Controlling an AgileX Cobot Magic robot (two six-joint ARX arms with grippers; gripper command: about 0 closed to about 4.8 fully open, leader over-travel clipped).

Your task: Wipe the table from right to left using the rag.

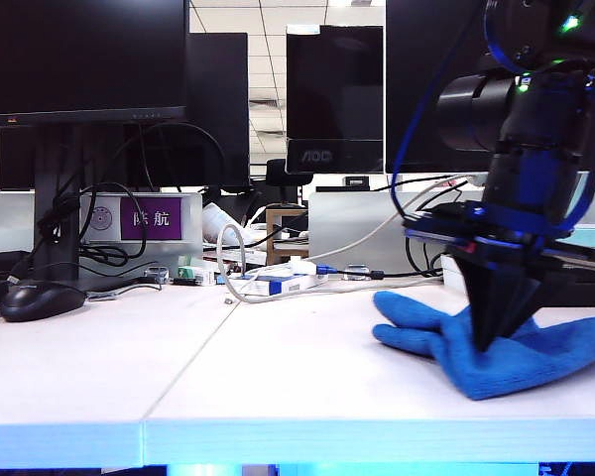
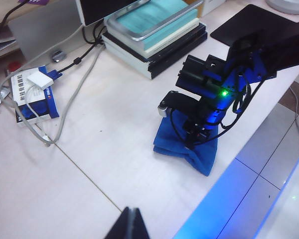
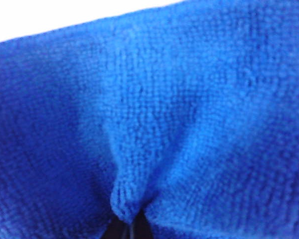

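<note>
With the rag [image 1: 506, 347] pinched by the closed right gripper [image 1: 488, 342] at the table's [image 1: 278, 367] four o'clock and the left gripper [image 2: 131, 224] held shut above, most wiping toward nine o'clock is judged undone.

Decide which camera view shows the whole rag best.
The left wrist view: the rag lies in full outline on the table. The exterior view shows it side-on under the right claw; the right wrist view shows only close-up fabric.

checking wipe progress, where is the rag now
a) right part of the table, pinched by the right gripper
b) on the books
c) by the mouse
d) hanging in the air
a: the rag lies on the table's right part, the right gripper shut on it.
</note>
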